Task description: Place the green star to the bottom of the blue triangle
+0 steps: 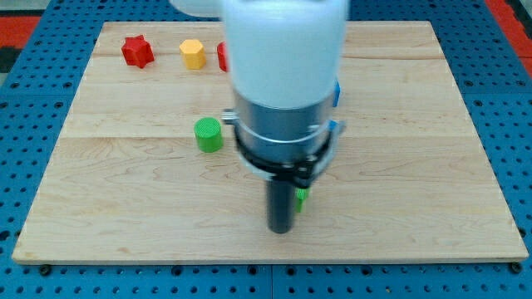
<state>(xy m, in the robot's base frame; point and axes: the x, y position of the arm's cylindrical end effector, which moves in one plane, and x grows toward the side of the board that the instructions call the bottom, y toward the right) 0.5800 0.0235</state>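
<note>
My tip (280,230) rests on the board near the view's bottom middle. A small sliver of a green block (302,198), likely the green star, shows just to the right of the rod, touching or nearly touching it; most of it is hidden. A thin blue edge (337,93), likely the blue triangle, peeks out at the right side of the arm's white body, above the green sliver. The arm hides most of both blocks.
A green cylinder (209,134) stands left of the arm. A red star (137,51) and a yellow hexagon (192,54) sit at the top left. A red block (222,56) is partly hidden by the arm. The wooden board (416,166) lies on a blue pegboard.
</note>
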